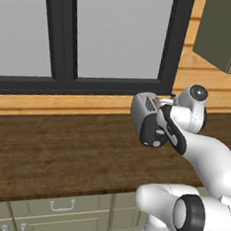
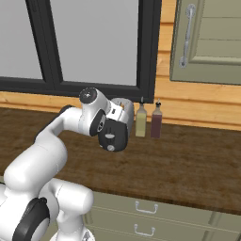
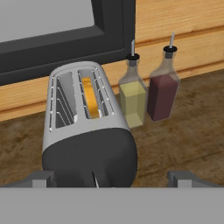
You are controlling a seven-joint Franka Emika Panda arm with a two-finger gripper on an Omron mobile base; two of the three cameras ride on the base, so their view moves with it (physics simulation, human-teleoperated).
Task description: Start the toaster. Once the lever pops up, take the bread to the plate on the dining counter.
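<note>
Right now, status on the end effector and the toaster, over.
End effector open, empty, poised just short of toaster. Bread seated in right slot. Two bottles: oil and vinegar stand right of toaster, clear of approach.

Arm: white, elbow bent, reaching to frame centre. Hand [image 3: 111, 177]: level, fingers [image 3: 41, 178] spread wide, holding nothing.

I'm looking into a home kitchen: a dark wood surface [image 1: 59, 152] over pale green drawers [image 2: 150, 214], a silver toaster [image 3: 85, 127] straight ahead of the gripper [image 3: 111, 178], two oil bottles [image 3: 148, 92] just beyond it, a black-framed window [image 1: 94, 36], and a wall cabinet [image 2: 207, 42] above.
</note>
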